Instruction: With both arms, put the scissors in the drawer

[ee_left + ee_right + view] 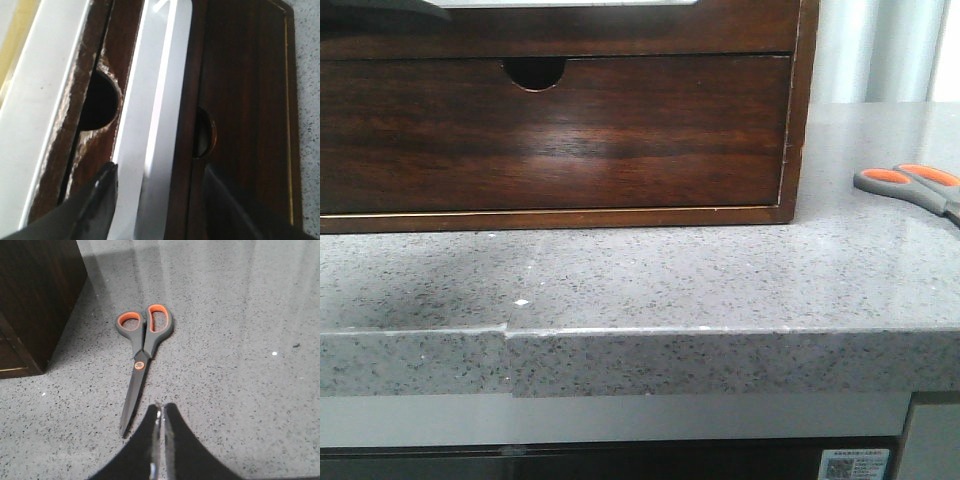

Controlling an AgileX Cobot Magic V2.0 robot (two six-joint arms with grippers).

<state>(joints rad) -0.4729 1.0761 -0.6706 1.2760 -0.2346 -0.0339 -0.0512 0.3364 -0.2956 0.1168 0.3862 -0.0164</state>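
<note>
Left tool (160, 190) with fingers spread wide apart; right tool (161, 415) with fingers pressed together, empty.

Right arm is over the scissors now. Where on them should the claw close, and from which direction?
Grip the scissors at the narrow neck by the pivot screw, coming straight down from above with the fingers across their length. They lie flat and closed on the countertop, with open space around that part.

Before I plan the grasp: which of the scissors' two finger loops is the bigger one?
The elongated loop on the side away from the wooden cabinet; the loop nearer the cabinet is smaller and rounder.
</note>
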